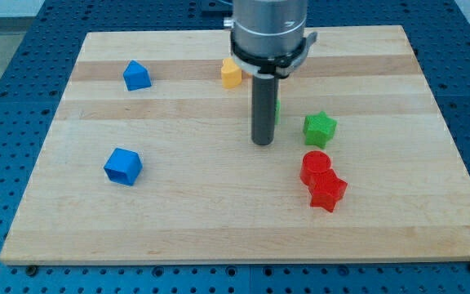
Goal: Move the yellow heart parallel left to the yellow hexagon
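Only one yellow block [232,73] shows, near the view's top centre, just left of the arm's grey body, and I cannot make out its shape. No second yellow block is visible; the arm may hide it. My tip [262,144] rests on the board below and slightly right of the yellow block, well apart from it. A green block [277,109] peeks out behind the rod's right side.
A green star [320,127] lies right of my tip. A red cylinder [316,166] and a red star [328,192] touch each other at lower right. A blue block [137,75] sits at upper left and a second blue block [122,166] at lower left. The wooden board [219,237] ends on all sides.
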Robot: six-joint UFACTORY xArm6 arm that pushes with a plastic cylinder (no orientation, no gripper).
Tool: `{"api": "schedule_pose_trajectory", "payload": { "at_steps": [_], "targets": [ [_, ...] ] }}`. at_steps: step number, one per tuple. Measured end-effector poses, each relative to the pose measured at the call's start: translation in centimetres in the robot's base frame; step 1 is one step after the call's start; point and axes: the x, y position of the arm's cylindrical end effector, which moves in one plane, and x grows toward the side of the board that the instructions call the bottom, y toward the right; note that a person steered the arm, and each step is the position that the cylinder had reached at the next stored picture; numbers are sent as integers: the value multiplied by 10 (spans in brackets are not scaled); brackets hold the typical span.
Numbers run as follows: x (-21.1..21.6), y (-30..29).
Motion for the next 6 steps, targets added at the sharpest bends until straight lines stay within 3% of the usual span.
{"api": "schedule_pose_trajectory", "payload": {
  "at_steps": [2,4,6],
  "targets": [
    [19,-60],
    [-25,-75],
    [-83,-35]
  ]
}}
